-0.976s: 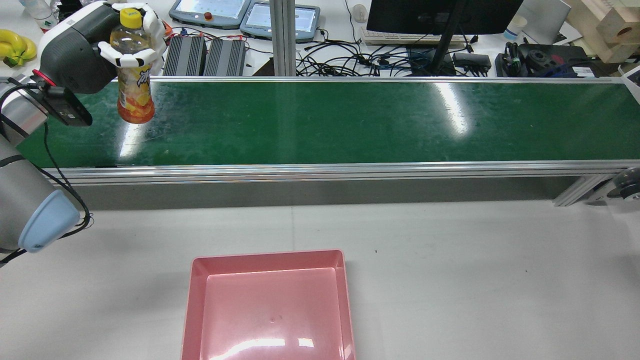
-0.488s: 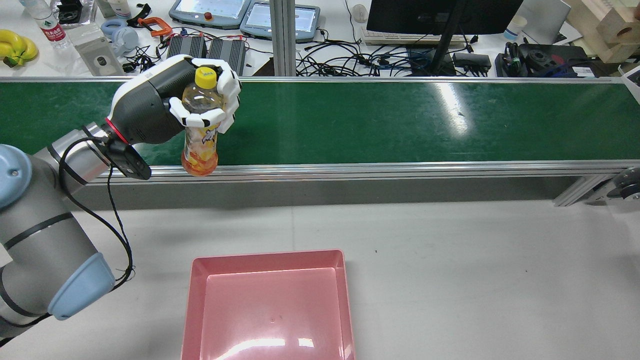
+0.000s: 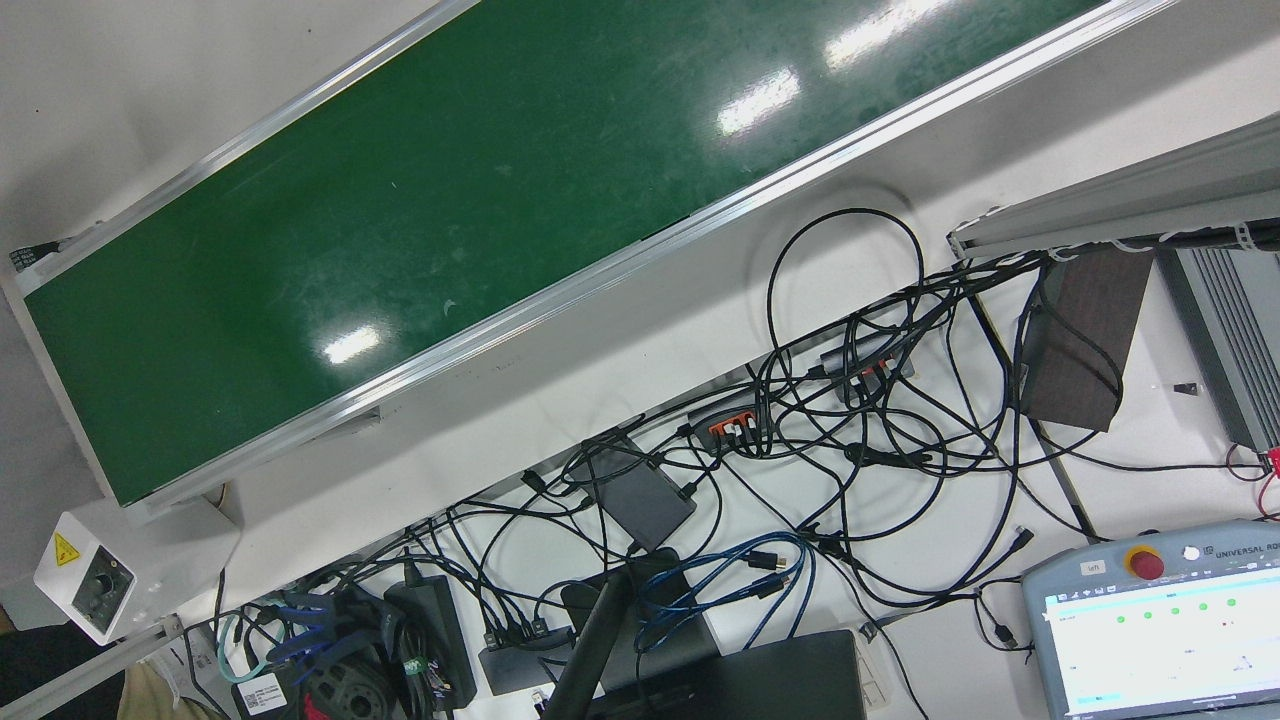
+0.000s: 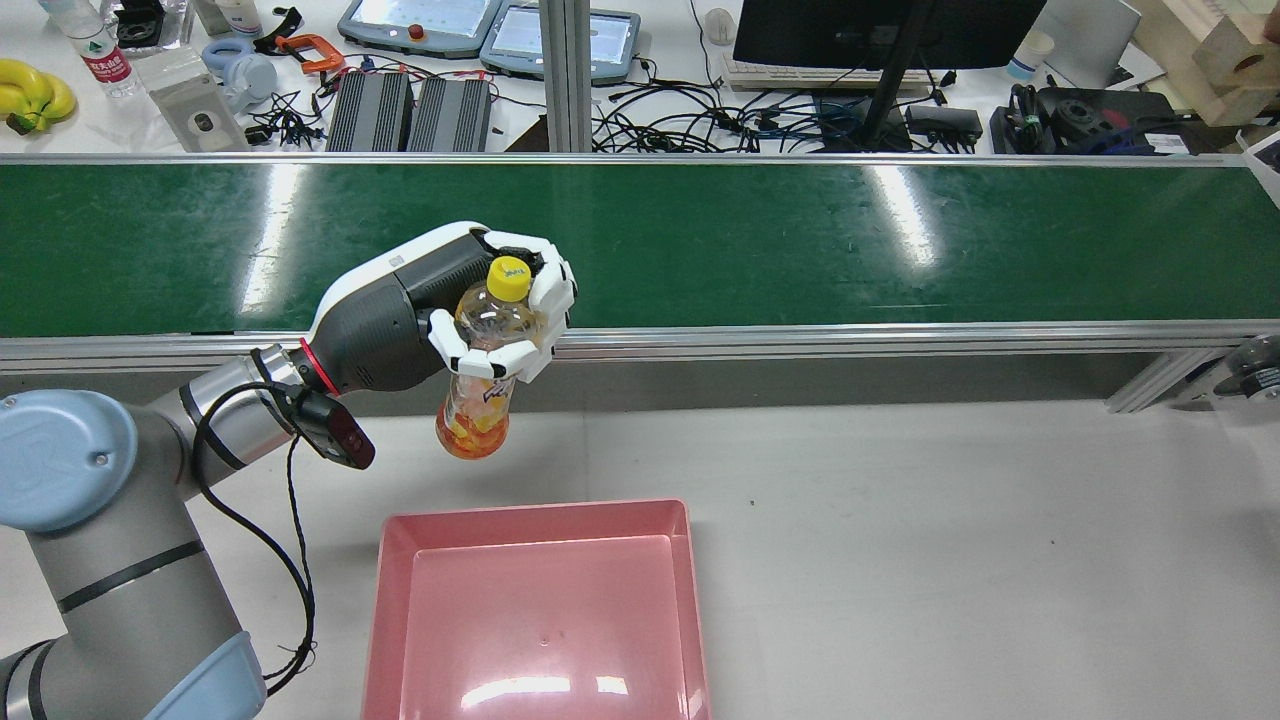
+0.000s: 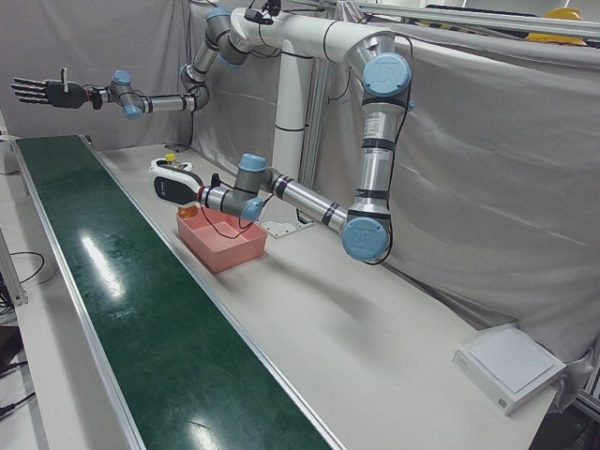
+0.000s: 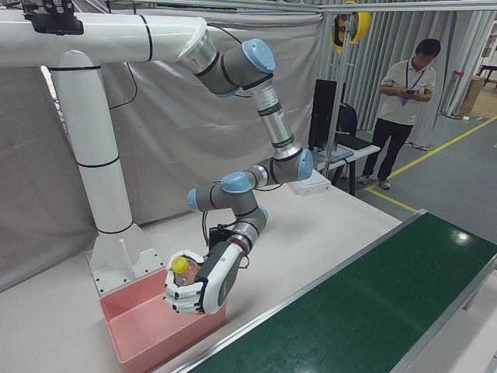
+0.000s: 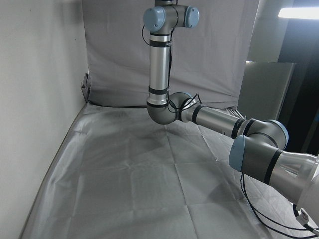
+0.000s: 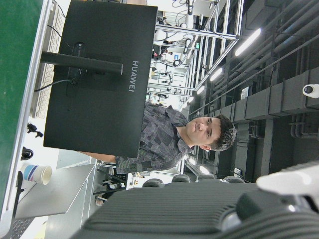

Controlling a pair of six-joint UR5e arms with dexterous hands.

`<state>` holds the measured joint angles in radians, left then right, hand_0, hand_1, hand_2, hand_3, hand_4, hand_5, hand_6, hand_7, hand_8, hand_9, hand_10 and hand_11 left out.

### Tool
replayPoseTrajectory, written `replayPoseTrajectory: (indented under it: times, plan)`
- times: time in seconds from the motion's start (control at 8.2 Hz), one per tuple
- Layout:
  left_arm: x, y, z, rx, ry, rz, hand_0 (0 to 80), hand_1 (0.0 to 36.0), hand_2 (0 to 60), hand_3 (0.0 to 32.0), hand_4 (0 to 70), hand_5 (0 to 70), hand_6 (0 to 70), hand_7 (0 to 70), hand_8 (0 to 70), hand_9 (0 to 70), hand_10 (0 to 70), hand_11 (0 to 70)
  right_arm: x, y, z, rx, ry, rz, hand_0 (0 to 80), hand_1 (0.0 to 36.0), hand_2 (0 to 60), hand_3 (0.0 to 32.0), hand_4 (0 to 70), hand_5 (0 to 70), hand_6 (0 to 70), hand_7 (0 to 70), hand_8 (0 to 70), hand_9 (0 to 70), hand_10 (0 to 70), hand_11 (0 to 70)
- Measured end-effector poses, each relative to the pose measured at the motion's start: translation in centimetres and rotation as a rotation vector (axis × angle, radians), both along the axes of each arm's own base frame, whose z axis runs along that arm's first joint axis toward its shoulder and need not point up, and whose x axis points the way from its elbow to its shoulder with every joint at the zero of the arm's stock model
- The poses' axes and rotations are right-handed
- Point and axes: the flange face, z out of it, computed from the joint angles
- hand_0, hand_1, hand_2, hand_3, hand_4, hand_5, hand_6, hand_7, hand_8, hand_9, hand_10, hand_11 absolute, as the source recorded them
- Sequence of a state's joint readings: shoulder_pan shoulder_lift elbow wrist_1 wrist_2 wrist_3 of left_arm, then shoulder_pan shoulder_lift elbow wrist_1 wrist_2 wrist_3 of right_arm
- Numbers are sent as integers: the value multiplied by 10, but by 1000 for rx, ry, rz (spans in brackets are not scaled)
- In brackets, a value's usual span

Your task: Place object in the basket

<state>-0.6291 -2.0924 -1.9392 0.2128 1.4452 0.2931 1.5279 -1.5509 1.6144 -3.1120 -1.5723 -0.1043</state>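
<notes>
One bottle in left hand

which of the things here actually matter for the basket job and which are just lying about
Job:
- clear plastic drink bottle with yellow cap, held by the left hand
- shallow pink plastic basket

Lying about:
- green conveyor belt
- yellow bananas
- two grey teach pendants
- black monitor
- tangled black cables
</notes>
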Motion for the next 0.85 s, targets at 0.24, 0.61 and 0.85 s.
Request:
replayPoseTrajectory:
  times: [0.24, 0.61, 0.85]
  plan:
    - [23, 31, -6, 23, -2, 49, 666, 251, 600, 0, 700, 700, 700, 700, 700, 700, 700, 700, 0, 0, 0, 1, 0, 0, 0, 0, 0, 0, 0, 0, 0, 0, 0, 0, 0, 0]
    - [48, 78, -18, 66, -9, 109, 698, 193, 588, 0, 700, 700, 700, 700, 700, 700, 700, 700, 0, 0, -1, 2, 0, 0, 0, 0, 0, 0, 0, 0, 0, 0, 0, 0, 0, 0]
    - [56, 89, -21, 91, -11, 153, 800, 54, 0, 0, 700, 604, 430, 700, 460, 656, 490, 693, 0, 0, -1, 2, 0, 0, 0, 0, 0, 0, 0, 0, 0, 0, 0, 0, 0, 0]
